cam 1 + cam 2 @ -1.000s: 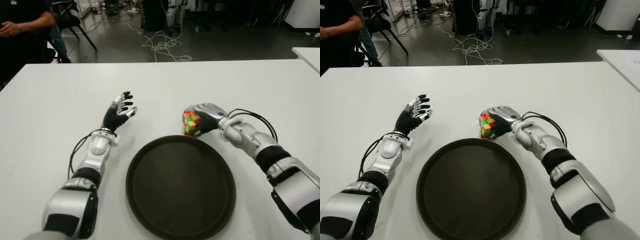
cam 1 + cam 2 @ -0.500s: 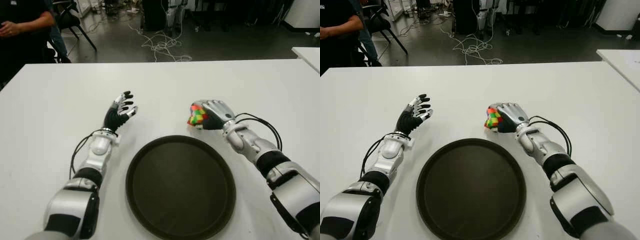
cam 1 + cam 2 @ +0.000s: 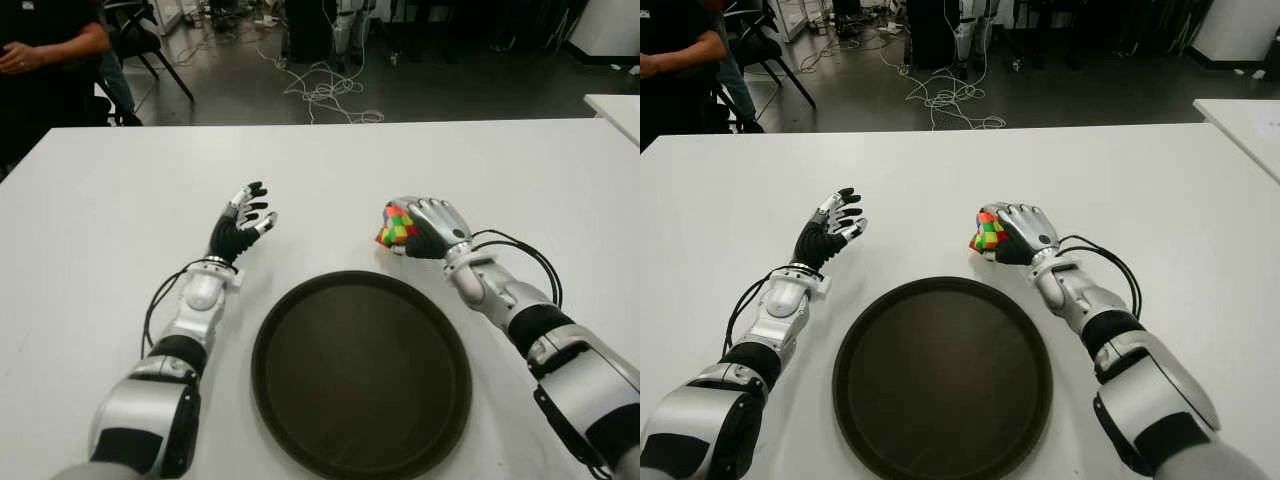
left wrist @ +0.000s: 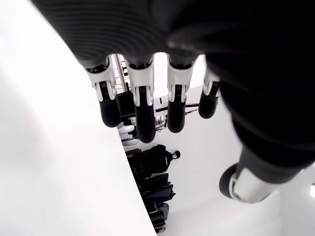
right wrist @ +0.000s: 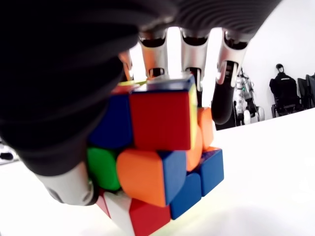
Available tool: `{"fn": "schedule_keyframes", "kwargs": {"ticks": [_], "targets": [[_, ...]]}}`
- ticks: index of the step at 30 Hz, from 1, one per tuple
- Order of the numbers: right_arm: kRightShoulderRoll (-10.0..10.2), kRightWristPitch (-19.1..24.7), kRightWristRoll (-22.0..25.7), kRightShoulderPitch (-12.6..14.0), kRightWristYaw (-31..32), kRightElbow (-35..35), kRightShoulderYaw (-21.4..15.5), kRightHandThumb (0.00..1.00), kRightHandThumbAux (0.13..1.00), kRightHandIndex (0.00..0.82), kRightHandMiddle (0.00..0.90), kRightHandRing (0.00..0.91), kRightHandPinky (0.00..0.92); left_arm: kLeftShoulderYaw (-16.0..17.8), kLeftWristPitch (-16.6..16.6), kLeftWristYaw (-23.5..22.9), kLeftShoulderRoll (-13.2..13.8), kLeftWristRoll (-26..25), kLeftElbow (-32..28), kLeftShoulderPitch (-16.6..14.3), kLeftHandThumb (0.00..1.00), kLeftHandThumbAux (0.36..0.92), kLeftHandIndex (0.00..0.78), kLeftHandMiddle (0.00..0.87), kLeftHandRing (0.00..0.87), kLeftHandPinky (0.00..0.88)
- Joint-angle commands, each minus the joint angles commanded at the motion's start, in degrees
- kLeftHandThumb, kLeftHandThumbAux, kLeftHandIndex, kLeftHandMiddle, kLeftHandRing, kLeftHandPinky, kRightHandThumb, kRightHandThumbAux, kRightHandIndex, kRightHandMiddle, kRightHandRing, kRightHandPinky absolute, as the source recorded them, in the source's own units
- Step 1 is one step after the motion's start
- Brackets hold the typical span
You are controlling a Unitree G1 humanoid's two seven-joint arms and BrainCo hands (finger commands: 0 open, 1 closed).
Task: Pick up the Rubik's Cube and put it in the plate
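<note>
Barely any change since the last frame: right hand still clamps the Rubik's Cube, fingers hiding half, just beyond the plate, right of mid-frame. Left hand empty, fingers spread.

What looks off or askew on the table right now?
Only the multicoloured Rubik's Cube: the right hand grips it tilted, its layers twisted out of line, beyond the round dark plate's far rim. The left hand shows open left of the plate.
</note>
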Motion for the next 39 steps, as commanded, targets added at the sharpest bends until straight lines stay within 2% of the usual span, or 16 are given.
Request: {"fn": "schedule_keyframes", "kwargs": {"ticks": [7,10,12,15,21,24,28,32,36,39], "targets": [[-0.1,-1.3,-0.2,0.2,-3.5,0.2,-0.6,0.69,0.736,0.415,0.487,0.503,0.477,0.0,0.1,-0.1,0.1,0.0,-0.1,0.1,0.048,0.644,0.116,0.168,0.179,0.174],[-0.3,-1.9,-0.3,0.3,-5.6,0.1,-0.8,0.69,0.736,0.416,0.492,0.508,0.487,0.0,0.2,-0.3,0.2,-0.1,-0.2,0.1,0.051,0.655,0.114,0.166,0.18,0.173],[-1.7,-3.1,-0.3,0.6,-7.5,-1.7,-1.3,0.69,0.736,0.416,0.495,0.51,0.493,0.1,0.3,-0.5,0.2,-0.2,-0.1,0.1,0.056,0.662,0.119,0.17,0.185,0.183],[-6.0,-6.4,-0.2,2.5,-9.6,-11.0,-3.5,0.69,0.736,0.417,0.507,0.523,0.52,0.3,0.5,-0.8,0.2,-0.5,0.0,0.1,0.073,0.669,0.126,0.179,0.194,0.197],[-9.8,-8.6,-2.3,6.4,-15.4,-24.3,-7.0,0.691,0.735,0.42,0.591,0.612,0.642,0.4,0.8,-0.9,0.2,-0.6,0.1,0.0,0.092,0.653,0.123,0.183,0.194,0.187],[-10.5,-8.3,-3.1,8.9,-17.5,-30.7,-8.5,0.693,0.735,0.423,0.634,0.651,0.679,0.5,0.9,-0.9,0.3,-0.6,0.1,0.0,0.099,0.65,0.122,0.178,0.195,0.2],[-10.2,-6.9,-4.4,14.0,-18.7,-41.7,-10.1,0.694,0.734,0.426,0.679,0.687,0.712,0.6,1.3,-1.1,0.4,-0.6,0.3,-0.2,0.103,0.634,0.119,0.171,0.191,0.212],[-9.1,-8.0,-2.9,21.0,-14.7,-53.2,-9.9,0.696,0.733,0.427,0.693,0.707,0.73,0.4,1.7,-1.1,0.6,-0.3,0.5,-0.3,0.094,0.618,0.114,0.165,0.186,0.204],[-9.9,-12.5,0.5,22.5,-7.7,-53.1,-8.2,0.697,0.732,0.426,0.688,0.714,0.735,0.3,1.6,-1.0,0.5,-0.1,0.7,-0.3,0.091,0.627,0.117,0.169,0.186,0.196],[-12.2,-15.0,5.3,23.4,3.0,-55.0,-7.0,0.696,0.73,0.426,0.676,0.703,0.722,0.2,1.5,-1.0,0.5,-0.1,0.7,-0.3,0.091,0.633,0.118,0.171,0.187,0.2]]}}
